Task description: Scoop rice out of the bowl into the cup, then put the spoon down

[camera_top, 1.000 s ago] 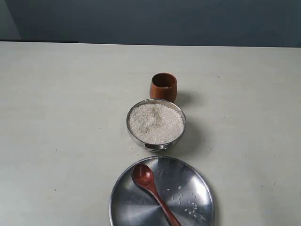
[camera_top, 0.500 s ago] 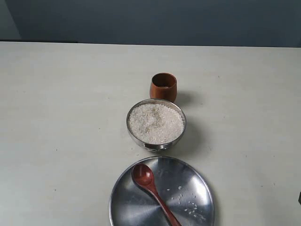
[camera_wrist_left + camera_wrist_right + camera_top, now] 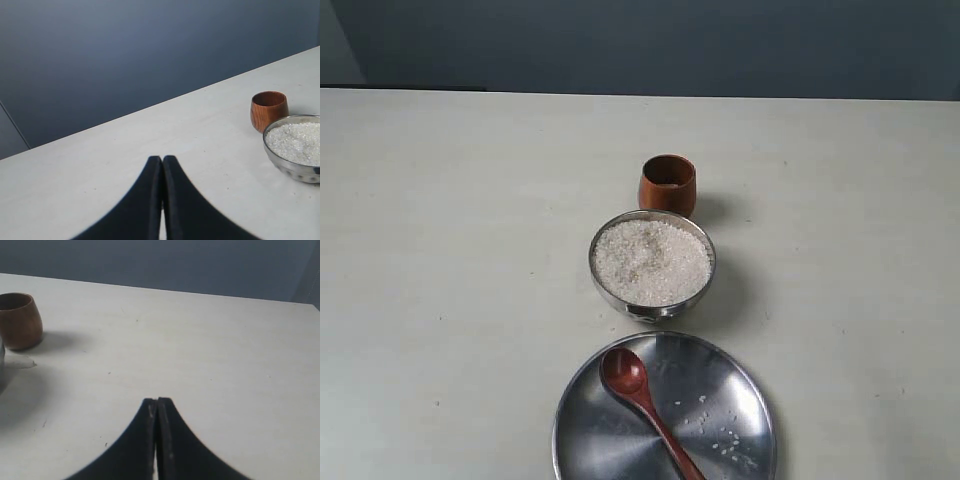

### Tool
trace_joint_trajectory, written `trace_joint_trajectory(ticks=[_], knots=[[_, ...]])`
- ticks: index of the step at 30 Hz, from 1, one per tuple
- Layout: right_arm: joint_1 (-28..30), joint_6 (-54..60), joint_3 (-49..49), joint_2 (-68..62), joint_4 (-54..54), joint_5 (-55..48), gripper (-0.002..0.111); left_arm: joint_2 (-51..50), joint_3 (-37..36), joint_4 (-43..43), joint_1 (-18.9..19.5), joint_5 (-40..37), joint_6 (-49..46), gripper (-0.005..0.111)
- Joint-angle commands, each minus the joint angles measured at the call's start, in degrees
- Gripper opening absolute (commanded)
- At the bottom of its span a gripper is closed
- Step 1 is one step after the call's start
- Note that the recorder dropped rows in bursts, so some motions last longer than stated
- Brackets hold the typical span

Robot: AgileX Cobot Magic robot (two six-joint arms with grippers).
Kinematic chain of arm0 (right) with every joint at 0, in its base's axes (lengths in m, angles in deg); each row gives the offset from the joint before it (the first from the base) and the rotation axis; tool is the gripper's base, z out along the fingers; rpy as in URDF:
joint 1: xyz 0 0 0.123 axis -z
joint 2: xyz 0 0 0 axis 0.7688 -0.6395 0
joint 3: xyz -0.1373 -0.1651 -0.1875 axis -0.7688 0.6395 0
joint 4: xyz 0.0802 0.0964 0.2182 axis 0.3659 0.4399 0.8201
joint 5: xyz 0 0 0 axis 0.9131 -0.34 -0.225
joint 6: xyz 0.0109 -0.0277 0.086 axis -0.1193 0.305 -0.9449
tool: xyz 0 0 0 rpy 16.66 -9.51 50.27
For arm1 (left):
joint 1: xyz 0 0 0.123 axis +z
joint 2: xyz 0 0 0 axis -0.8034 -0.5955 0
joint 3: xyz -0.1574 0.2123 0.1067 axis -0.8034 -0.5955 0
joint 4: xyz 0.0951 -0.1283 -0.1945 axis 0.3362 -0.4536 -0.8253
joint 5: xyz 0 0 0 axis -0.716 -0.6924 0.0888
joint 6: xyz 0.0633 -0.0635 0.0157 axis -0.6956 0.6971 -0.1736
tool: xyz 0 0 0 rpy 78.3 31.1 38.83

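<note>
Steel bowl (image 3: 651, 306) heaped with white rice (image 3: 652, 262), wooden cup (image 3: 667, 188) upright just beyond — spoon (image 3: 648, 412) lying on the plate (image 3: 748, 398).

One cup (image 3: 668, 184), one bowl (image 3: 642, 309) holding one heap of rice (image 3: 651, 262), one plate (image 3: 720, 385) and one spoon (image 3: 638, 395) are sitting on one table (image 3: 450, 250). Loose grains (image 3: 725, 445) are lying on the plate, too small to count. Two grippers are showing in the wrist views: one left gripper (image 3: 162, 165) and one right gripper (image 3: 157, 405).
</note>
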Motion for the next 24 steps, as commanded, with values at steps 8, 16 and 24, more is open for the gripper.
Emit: trace_joint_trajectory(ticks=[8,16,24], knots=[[0.29,-0.35,0.08,0.32,-0.62,0.99,0.0,0.42,-0.19,0.14,-0.1,0.63,-0.05,0.001],[0.55,-0.35,0.08,0.43,-0.65,0.89,0.0,0.42,-0.19,0.14,-0.1,0.63,-0.05,0.001],[6.17,-2.54,0.08,5.61,-0.33,-1.93,0.0,0.42,-0.19,0.14,-0.1,0.63,-0.05,0.001]])
